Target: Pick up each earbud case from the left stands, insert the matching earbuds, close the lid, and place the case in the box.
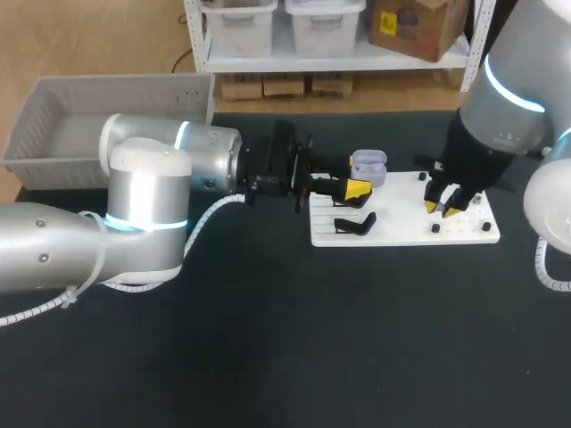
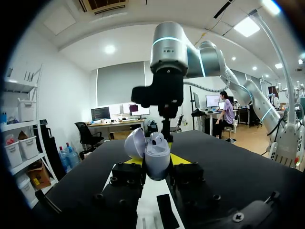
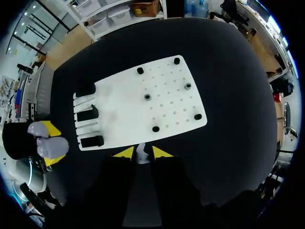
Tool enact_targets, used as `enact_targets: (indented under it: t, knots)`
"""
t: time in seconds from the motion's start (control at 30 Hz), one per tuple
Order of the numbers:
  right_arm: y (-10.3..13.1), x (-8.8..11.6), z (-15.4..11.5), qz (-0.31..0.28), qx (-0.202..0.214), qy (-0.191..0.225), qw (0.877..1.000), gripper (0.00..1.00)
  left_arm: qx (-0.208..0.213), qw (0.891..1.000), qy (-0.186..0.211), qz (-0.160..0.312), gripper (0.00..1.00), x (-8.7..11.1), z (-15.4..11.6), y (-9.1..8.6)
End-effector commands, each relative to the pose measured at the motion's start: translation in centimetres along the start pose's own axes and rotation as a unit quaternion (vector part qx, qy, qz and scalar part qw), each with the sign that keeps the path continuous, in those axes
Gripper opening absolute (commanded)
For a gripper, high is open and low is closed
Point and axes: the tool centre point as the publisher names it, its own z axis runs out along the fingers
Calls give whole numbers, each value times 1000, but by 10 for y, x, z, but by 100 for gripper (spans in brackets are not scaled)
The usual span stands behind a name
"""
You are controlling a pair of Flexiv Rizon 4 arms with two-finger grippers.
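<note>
Your left gripper (image 2: 157, 165) is clamped on the open earbud case (image 1: 368, 167).
Your right gripper (image 1: 443, 208) pinches a small earbud (image 3: 142, 155) over the white board (image 1: 406, 230).

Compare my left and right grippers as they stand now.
The left gripper lies level, pointing across the table; the right gripper points straight down over the white board. The left gripper holds the lavender case, lid open; the right gripper pinches a small pale earbud. The left's fingers stand wider apart than the right's. Both are shut on a load.
</note>
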Motion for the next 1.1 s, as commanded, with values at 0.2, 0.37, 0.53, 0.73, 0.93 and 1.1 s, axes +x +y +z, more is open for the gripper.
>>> enact_targets:
  t: [0.2,0.37,0.53,0.73,0.93,1.1]
  knots:
    - [25,19,-96,-22,-4,0,1000,0,-3,1000,-1,2,0,1,0,-2]
    - [49,24,-127,-50,-17,8,999,0,-3,1000,-1,2,0,1,0,-2]
    - [71,23,-144,-80,-36,27,996,0,-3,1000,-1,2,0,1,0,-2]
    - [96,21,-139,-129,-35,54,990,0,-3,1000,-1,2,0,1,0,-2]
    - [116,22,-126,-178,-32,78,980,0,-3,1000,-1,2,0,1,0,-2]
    - [122,22,-114,-209,-17,78,975,0,-3,1000,-1,2,0,1,0,-2]
